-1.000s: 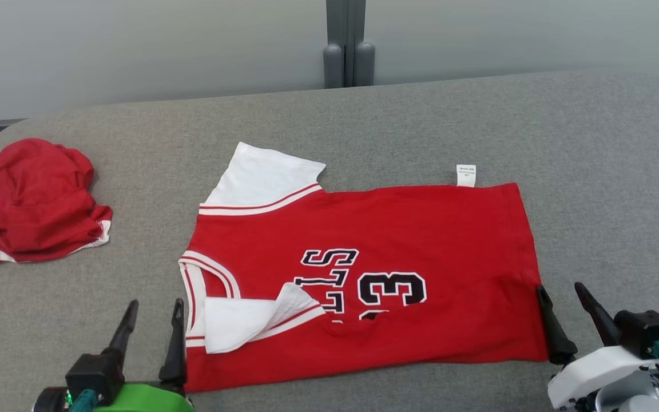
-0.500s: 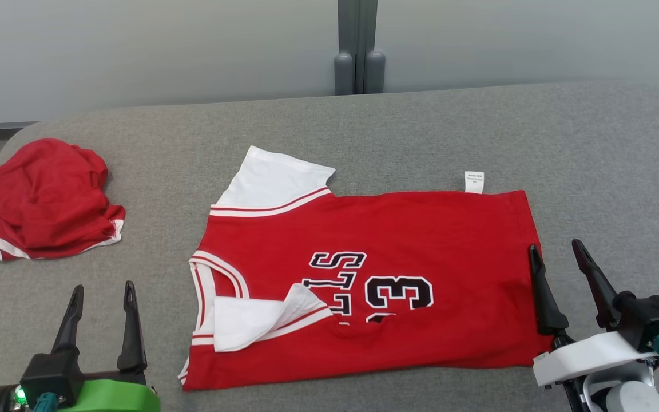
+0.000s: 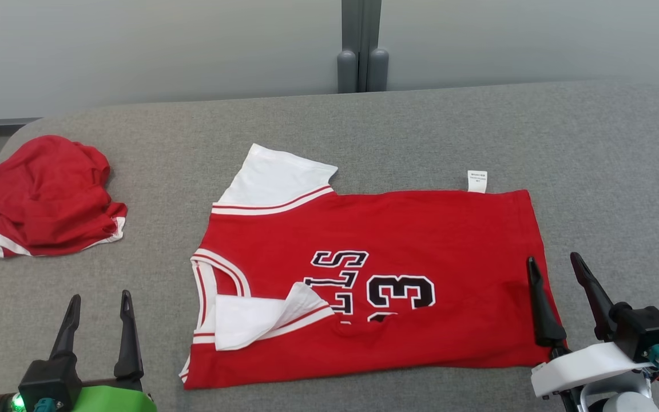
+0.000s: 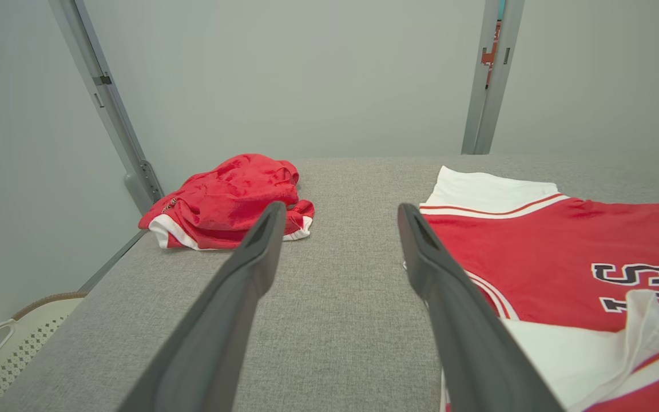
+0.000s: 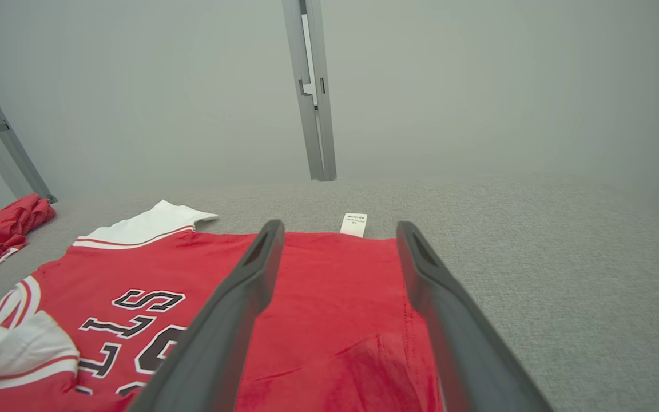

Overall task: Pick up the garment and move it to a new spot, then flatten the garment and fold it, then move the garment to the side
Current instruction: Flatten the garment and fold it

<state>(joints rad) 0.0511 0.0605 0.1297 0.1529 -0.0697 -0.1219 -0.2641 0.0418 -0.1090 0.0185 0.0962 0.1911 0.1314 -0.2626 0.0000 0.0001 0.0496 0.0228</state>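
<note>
A red basketball jersey with white sleeves and black-and-white lettering lies spread sideways in the middle of a grey fabric-covered table, collar toward the robot's left and hem toward its right. The far white sleeve sticks out flat onto the table. The near white sleeve is turned in over the chest, covering part of the letters. A strip of red cloth along the near edge hides the bottom of the number, so that edge seems to be folded up. A small white care label pokes out from the far edge near the hem.

The left gripper is held well up at the near left, fingers spread wide and holding nothing – it is over bare table just beside the collar end, not touching cloth. The right gripper is likewise wide and empty. Its fingers straddle the hem: one over red cloth, the other over the table beyond. It does not touch the cloth.

With one hand at each end of the jersey, the arms look placed to take both ends for the next fold – the flattening appears largely done.

A second, crumpled red garment with white trim sits well apart at the far left of the table.
</note>
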